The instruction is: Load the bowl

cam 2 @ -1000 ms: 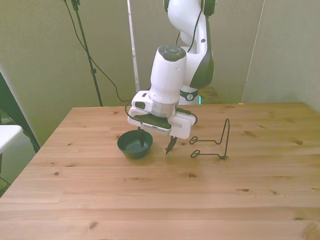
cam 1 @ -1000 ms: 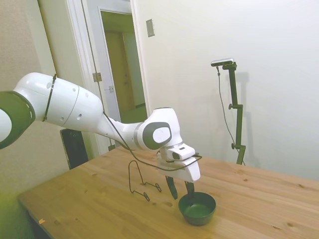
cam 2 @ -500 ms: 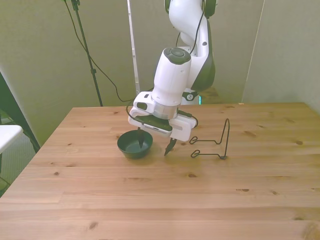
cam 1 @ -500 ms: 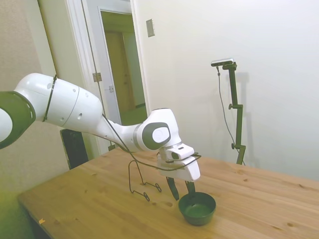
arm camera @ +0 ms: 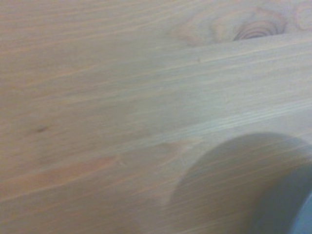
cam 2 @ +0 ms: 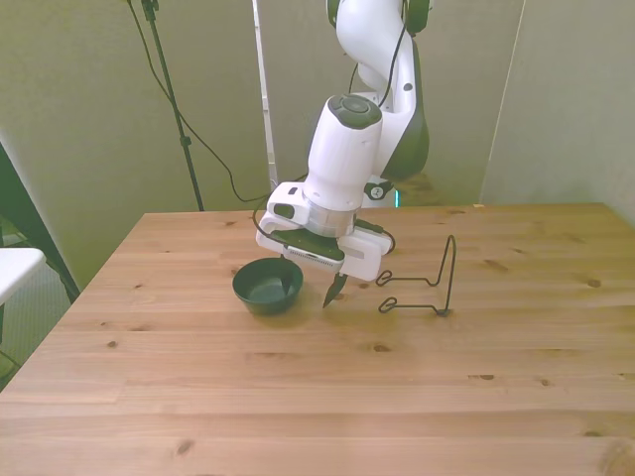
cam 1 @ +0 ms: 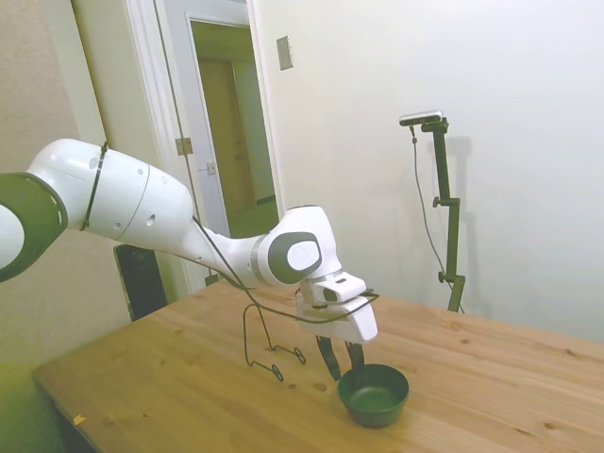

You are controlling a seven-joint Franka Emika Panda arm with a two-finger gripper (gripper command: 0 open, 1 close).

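You see the wooden table (cam 2: 298, 397) filling the lower part of both wide views, and the wrist view shows only its blurred planks (arm camera: 97, 97) with a dark curved shadow. The white Franka arm (cam 1: 142, 212) reaches over it, wrist bent down. The thin black wire rack (cam 2: 427, 288) stands upright on the table toward the front view's right, apart from the arm's fingers. The dark green bowl (cam 2: 268, 288) sits upright on the wood toward the front view's left, empty as far as you can see. The gripper (cam 2: 310, 288) hangs low with its fingers spread wide, holding nothing; one fingertip (cam 2: 330, 296) points at the table just beside the bowl, between bowl and rack, and the other is hidden near the bowl's rim.
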